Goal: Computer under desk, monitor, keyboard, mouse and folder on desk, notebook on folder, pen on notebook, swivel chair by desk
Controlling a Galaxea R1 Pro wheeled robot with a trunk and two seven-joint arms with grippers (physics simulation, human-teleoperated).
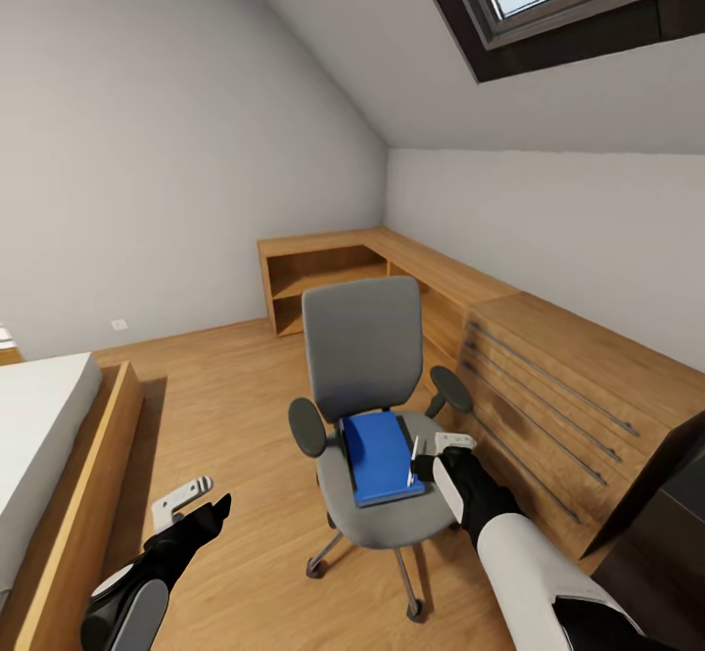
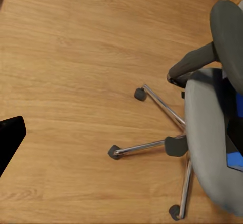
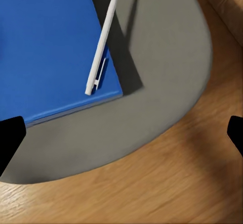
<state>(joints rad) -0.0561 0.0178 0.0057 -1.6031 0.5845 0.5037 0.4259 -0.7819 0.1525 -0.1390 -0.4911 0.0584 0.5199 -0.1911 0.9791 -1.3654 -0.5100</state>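
Observation:
The swivel chair (image 1: pixel 364 357) stands in front of me on the wooden floor, grey seat facing me. The blue folder (image 1: pixel 380 455) lies flat on its seat (image 3: pixel 167 72). My right gripper (image 1: pixel 441 455) hovers open over the seat's right side, fingers spread wide. The whitish pen (image 3: pixel 103 42) sits tilted over the folder's (image 3: pixel 45 47) edge, ahead of the fingers rather than between them. Its shadow falls apart from it on the seat. My left gripper (image 1: pixel 191 504) hangs open above bare floor, left of the chair's chrome base (image 2: pixel 152 145).
A light wooden drawer unit (image 1: pixel 558 387) runs along the right wall and joins a low open shelf (image 1: pixel 323 279) in the far corner. A bed with a wooden frame (image 1: pixel 59 494) is at the left. A dark surface (image 1: pixel 676 514) shows at the lower right edge.

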